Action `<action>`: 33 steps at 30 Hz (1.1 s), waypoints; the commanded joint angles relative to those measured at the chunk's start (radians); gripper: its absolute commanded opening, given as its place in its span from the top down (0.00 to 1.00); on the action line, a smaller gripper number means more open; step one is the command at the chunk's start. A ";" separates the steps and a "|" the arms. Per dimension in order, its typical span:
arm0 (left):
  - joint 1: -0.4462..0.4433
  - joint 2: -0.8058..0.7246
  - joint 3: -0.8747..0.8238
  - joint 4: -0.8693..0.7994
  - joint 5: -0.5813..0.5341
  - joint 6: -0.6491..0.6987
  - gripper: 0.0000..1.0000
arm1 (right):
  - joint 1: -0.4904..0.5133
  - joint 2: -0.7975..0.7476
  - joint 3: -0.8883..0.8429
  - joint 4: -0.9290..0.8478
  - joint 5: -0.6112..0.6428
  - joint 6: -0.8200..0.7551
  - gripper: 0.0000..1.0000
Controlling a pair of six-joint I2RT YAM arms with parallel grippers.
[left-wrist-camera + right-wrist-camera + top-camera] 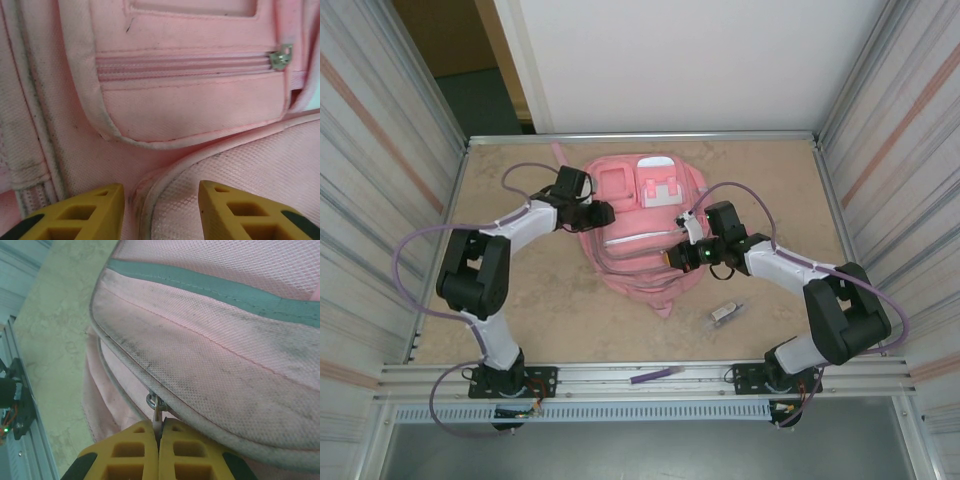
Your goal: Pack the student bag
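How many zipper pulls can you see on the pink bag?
2. One pull sits at the right end of a pocket zipper in the left wrist view; the other pull is pinched by the right gripper, jaws shut. More may be hidden.

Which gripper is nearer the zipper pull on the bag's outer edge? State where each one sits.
Right. The right gripper is shut on the zipper pull at the student bag's edge; the left gripper stands open at the front pocket, away from it.

Beige mottled tabletop (770, 190) between ribbed metal side walls (380, 150), white panel (690, 60) behind.
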 commanded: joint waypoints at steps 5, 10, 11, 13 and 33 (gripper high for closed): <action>0.003 0.008 0.028 -0.027 0.122 -0.026 0.80 | -0.028 0.019 0.029 0.024 -0.022 -0.033 1.00; 0.062 -0.031 -0.051 -0.009 0.176 -0.128 1.00 | -0.063 0.078 0.091 0.029 0.001 -0.024 1.00; 0.091 -0.057 -0.093 0.034 0.208 -0.176 1.00 | -0.064 0.086 0.101 0.042 0.016 -0.023 1.00; 0.139 -0.145 -0.208 0.112 0.228 -0.270 1.00 | -0.065 0.121 0.141 0.049 0.030 -0.025 1.00; -0.028 -0.577 -0.568 0.245 -0.234 -0.723 1.00 | 0.141 0.304 0.335 -0.205 0.035 -0.176 0.98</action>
